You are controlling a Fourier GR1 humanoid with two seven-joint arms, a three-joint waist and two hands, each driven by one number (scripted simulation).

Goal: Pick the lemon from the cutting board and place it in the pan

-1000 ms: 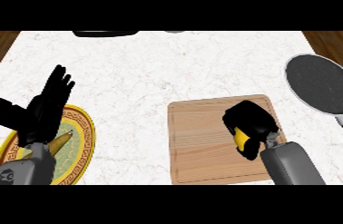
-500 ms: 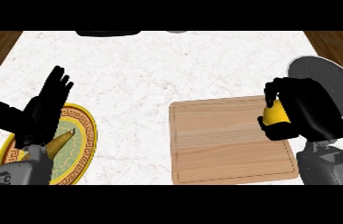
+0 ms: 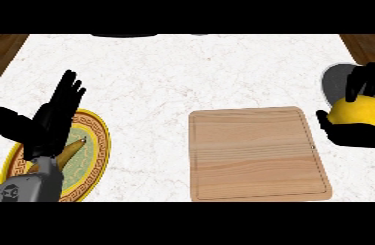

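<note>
At the view's right edge my right hand [image 3: 351, 132] is curled round the yellow lemon [image 3: 353, 111], holding it above the counter between the wooden cutting board [image 3: 253, 152] and the dark pan [image 3: 338, 85]. Only part of the pan shows, behind my fingers at the right edge. The board lies bare. My left hand [image 3: 51, 115] stays open at the lower left, fingers up, over a plate.
A yellow-rimmed patterned plate [image 3: 93, 154] with a brownish item [image 3: 70, 152] on it lies at the lower left, under my left hand. Dark objects [image 3: 124, 34] sit at the counter's far edge. Wooden strips border the white marble top at both upper corners.
My right hand has lifted the lemon off the cutting board and carried it right, toward the pan. The left hand has not moved.
</note>
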